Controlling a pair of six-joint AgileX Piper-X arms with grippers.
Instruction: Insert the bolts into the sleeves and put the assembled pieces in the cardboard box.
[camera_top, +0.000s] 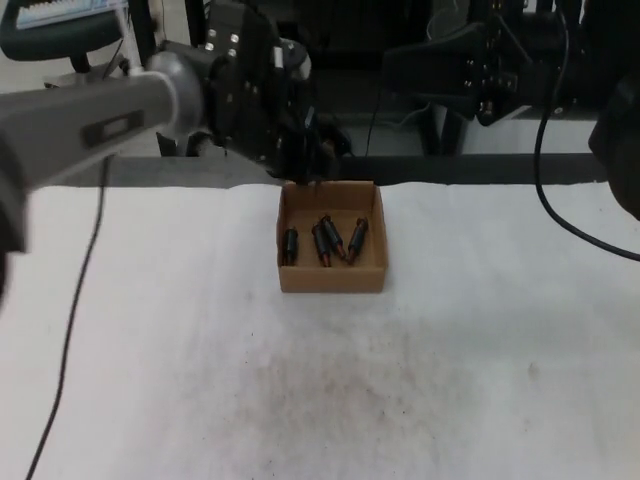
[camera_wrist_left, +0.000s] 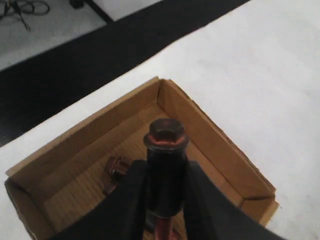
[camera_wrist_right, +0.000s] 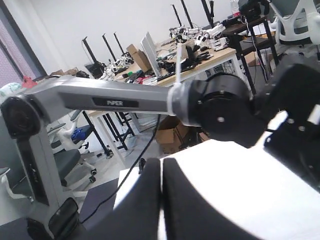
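Left end effector (camera_wrist_left: 166, 172) is clamped on a dark sleeve (camera_wrist_left: 166, 185) with a bolt (camera_wrist_left: 166, 134) through it. The reddish hex head stands out above the fingers (camera_wrist_left: 132, 200), and the threaded end shows below. It hangs over the far end of the cardboard box (camera_top: 332, 282), above the box's floor. Four assembled pieces (camera_top: 322, 243) lie inside, one alone by the left wall and three close together, with two of those touching or crossing. The box sits on the white counter (camera_top: 450, 360), near its far edge. Right end effector (camera_wrist_right: 161, 200) is held away from the box, its two fingers pressed together with nothing between them, and the left arm (camera_wrist_right: 115, 102) stretches across in front of it.
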